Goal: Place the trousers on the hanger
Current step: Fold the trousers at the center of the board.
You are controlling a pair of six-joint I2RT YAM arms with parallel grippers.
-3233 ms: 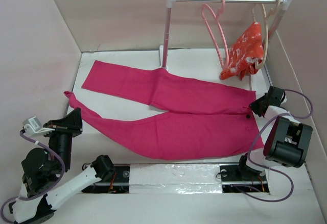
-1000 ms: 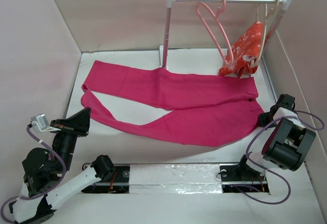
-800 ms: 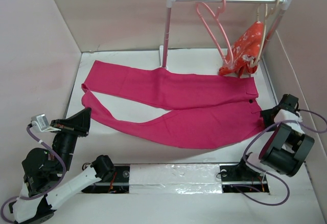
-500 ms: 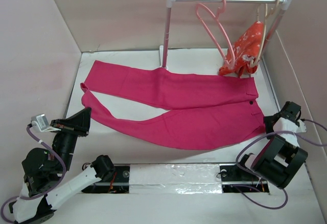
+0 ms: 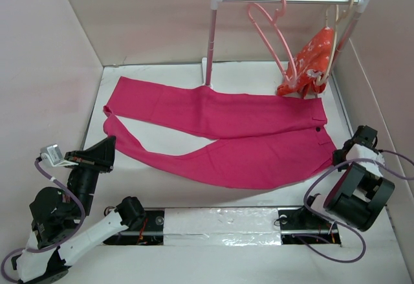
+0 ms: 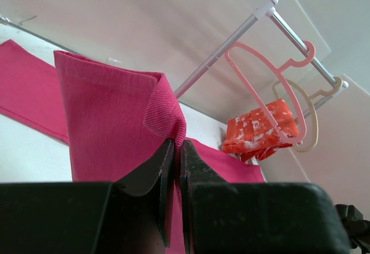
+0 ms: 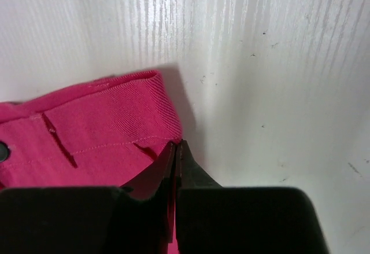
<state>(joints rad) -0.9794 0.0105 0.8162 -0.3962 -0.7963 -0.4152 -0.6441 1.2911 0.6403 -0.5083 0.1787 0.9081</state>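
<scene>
— Two things I need from you: how the load lies, and your grip.

— On my white table (image 5: 162, 190) the magenta trousers (image 5: 246, 142) lie spread out, the near leg's end held up off it. Their long axis runs left to right. The waistband sits at the right, and both legs point left, splayed in a narrow V. The far leg lies straight; the end of the near leg curls towards my left arm.

— And behind them?

— I see the white garment rack (image 5: 210, 38) at the back, its post just beside the far leg. The salmon-pink hanger (image 5: 272, 35) hangs from the rail by its hook. Next to it a cream hanger (image 5: 337, 19) carries an orange-red flowered garment (image 5: 310, 64).

— Grips?

— My left gripper (image 6: 177, 144) is clamped on a fold of the near leg. My right gripper (image 7: 175, 145) is pinched onto the waistband's corner, with a sliver of pink between its fingers.
</scene>
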